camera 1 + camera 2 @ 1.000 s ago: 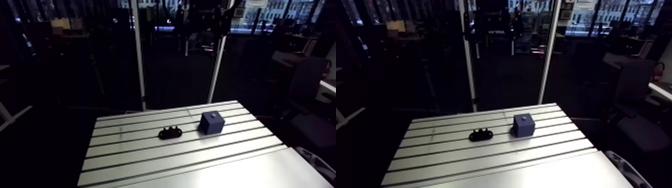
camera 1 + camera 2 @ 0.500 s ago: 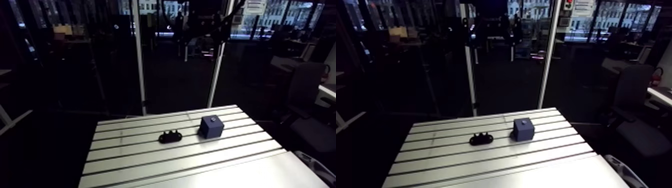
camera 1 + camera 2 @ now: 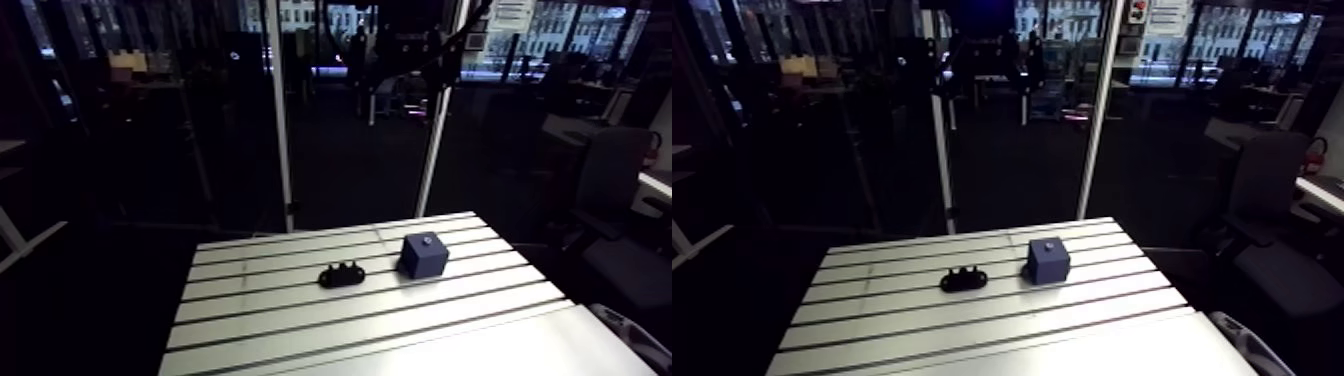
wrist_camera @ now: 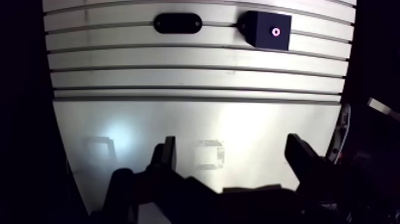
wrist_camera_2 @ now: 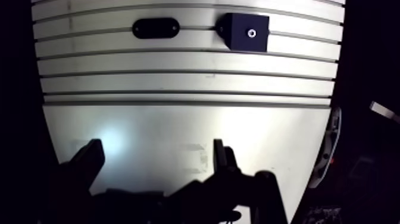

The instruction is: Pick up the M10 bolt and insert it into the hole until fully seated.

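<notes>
A dark blue block [image 4: 268, 30] with a small round hole [image 4: 275, 31] in its top stands on the far part of the slotted table [image 4: 178, 77]. Beside it lies a black oval holder [image 4: 177, 23]. In the arm view the holder [image 3: 341, 273] shows three small bumps on top, and I cannot tell a bolt apart from them. The block [image 3: 424, 256] stands just right of it there. My gripper [image 4: 232, 155] hangs open over the smooth near part of the table, well short of both things, with nothing between its fingers. It shows at the top of the arm view.
The table's near part is a smooth plate [image 4: 268, 125] with two faint square marks [image 4: 208, 154] under the gripper. Several slots run across between the gripper and the block. The table's edges fall away into dark on both sides.
The whole arm view has shifted a little, so the camera has moved. The block and the holder keep their places on the table.
</notes>
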Tool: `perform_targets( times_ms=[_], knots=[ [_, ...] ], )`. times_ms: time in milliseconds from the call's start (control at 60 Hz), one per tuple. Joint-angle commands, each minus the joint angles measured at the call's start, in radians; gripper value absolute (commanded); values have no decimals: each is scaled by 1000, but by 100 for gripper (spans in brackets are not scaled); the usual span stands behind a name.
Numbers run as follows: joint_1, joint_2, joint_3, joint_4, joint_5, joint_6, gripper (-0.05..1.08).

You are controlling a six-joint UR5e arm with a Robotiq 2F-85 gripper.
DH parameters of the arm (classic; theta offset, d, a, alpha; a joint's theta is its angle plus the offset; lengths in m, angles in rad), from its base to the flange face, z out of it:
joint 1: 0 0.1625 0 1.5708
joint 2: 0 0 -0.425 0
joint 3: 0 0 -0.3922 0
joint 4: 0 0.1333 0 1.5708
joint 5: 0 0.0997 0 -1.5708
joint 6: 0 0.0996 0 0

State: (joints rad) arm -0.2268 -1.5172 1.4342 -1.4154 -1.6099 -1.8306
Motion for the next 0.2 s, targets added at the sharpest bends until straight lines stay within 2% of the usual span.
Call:
perform_targets(
  times_ms=[17, 200],
  knots=[
    [3, -1, -2, 0, -1, 0, 1],
    [3, 1, -1, 0, -1, 0, 1]
  ],
)
